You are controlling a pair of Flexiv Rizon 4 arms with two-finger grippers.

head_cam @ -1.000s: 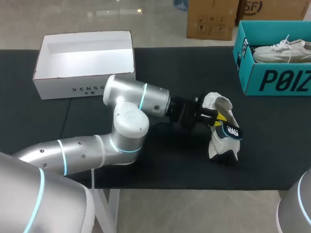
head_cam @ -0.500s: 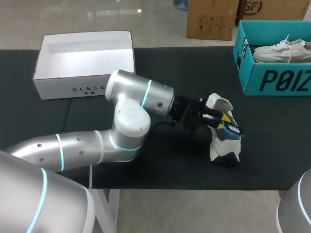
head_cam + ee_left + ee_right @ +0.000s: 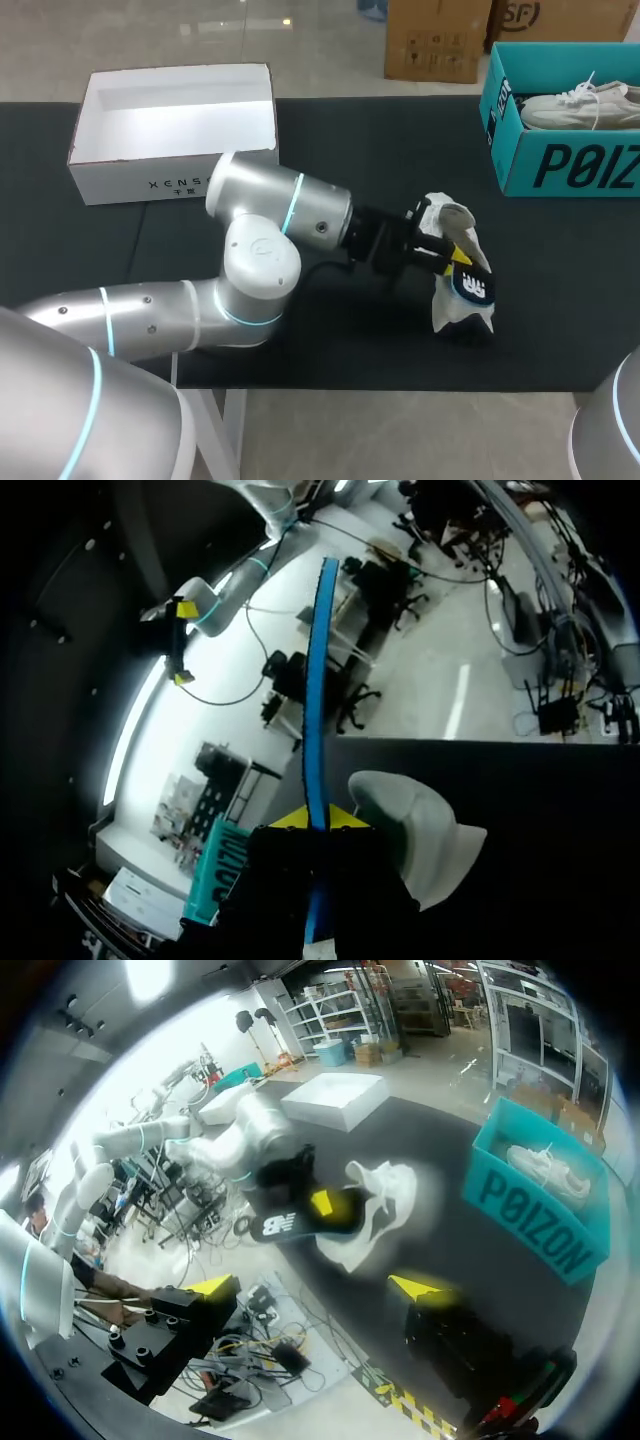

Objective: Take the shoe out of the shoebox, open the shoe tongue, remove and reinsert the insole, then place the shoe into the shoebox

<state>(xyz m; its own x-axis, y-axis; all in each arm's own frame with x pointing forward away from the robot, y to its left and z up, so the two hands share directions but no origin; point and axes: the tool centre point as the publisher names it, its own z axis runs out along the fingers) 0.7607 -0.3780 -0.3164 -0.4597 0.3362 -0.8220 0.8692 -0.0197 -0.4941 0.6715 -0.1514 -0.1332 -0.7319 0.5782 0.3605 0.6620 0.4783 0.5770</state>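
A white shoe [image 3: 447, 300] stands on the black mat [image 3: 330, 340] right of centre, its tongue [image 3: 447, 212] pulled up. My left gripper [image 3: 455, 256] comes in from the left and is shut on a dark insole [image 3: 472, 284] with a blue edge, held against the shoe's opening. In the left wrist view the insole [image 3: 318, 680] runs edge-on between the yellow tips of the left gripper [image 3: 320, 818], with the shoe [image 3: 415, 830] just beside them. My right gripper [image 3: 315, 1287] hangs open well short of the shoe [image 3: 385, 1200] and insole [image 3: 290, 1225], holding nothing.
An open white shoebox [image 3: 175, 160] sits at the back left of the mat. A teal shoebox [image 3: 560, 160] holding another white shoe [image 3: 580, 105] stands at the back right. Part of my right arm [image 3: 612, 425] shows at the front right corner.
The left gripper swung a little right and back again with the insole. The insole has turned and now sits slightly lower against the shoe. The right gripper stayed open.
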